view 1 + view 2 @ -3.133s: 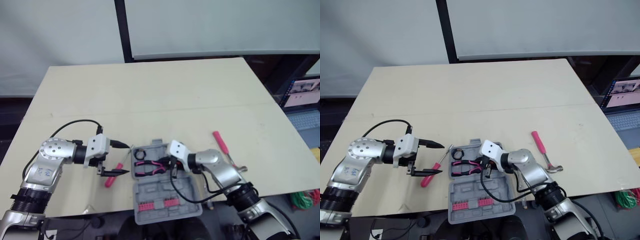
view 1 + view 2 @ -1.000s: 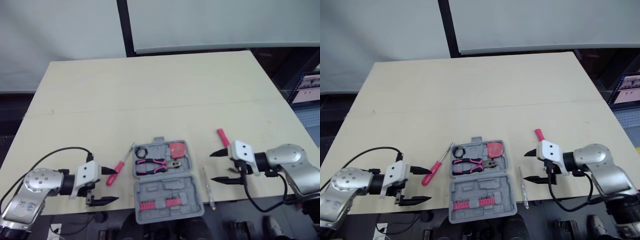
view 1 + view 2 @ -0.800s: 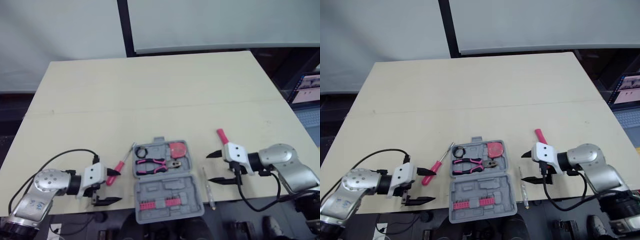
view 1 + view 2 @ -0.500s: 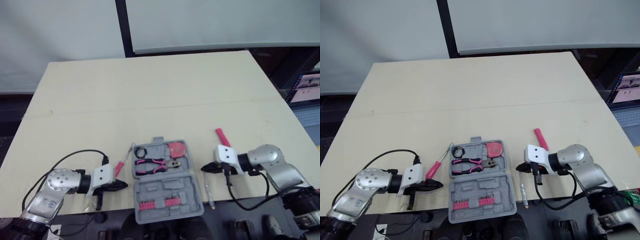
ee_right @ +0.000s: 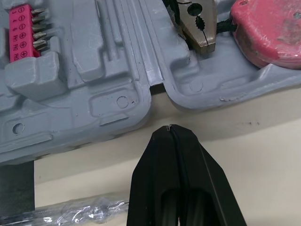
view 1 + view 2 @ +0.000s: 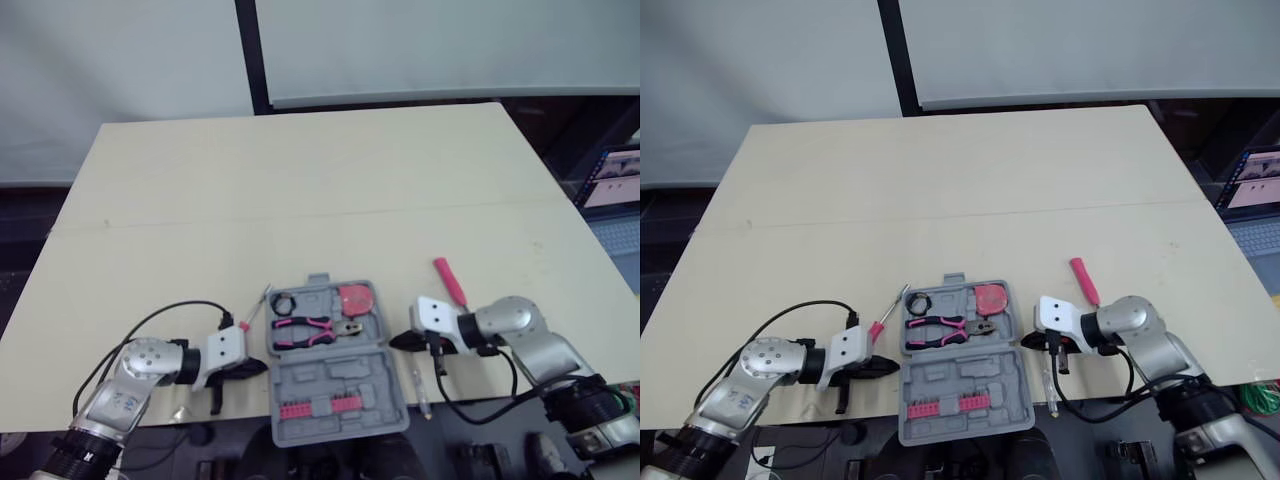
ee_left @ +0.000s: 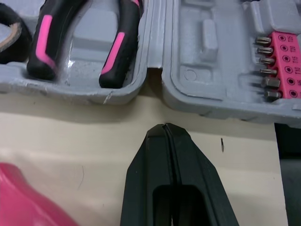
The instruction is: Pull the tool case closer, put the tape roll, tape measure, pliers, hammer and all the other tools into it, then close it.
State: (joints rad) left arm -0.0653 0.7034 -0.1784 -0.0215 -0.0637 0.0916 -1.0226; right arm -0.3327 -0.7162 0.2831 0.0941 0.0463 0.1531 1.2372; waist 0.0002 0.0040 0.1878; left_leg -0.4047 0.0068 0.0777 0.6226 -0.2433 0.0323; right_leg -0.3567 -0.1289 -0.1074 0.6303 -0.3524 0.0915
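The grey tool case (image 6: 332, 375) lies open at the table's front edge. In its far half sit the black tape roll (image 6: 284, 303), pink-handled pliers (image 6: 308, 330) and red tape measure (image 6: 352, 298); pink bits (image 6: 318, 409) line the near half. My left gripper (image 6: 262, 367) is shut and empty, its tip on the table just left of the case's hinge (image 7: 155, 70). At the hinge's right end my right gripper (image 6: 393, 341) is likewise shut and empty. The hammer's pink handle (image 6: 449, 281) lies right of the case, its head hidden behind my arm.
A red-handled screwdriver (image 6: 240, 325) lies left of the case, partly under my left gripper. A slim tool in clear wrap (image 6: 420, 390) lies right of the case, under my right wrist. The case's near half overhangs the table's front edge. The far tabletop (image 6: 300, 180) is bare.
Both grippers have shut from wide open. Each has moved inward, the left one rightward and the right one leftward, up to the case's sides at the hinge.
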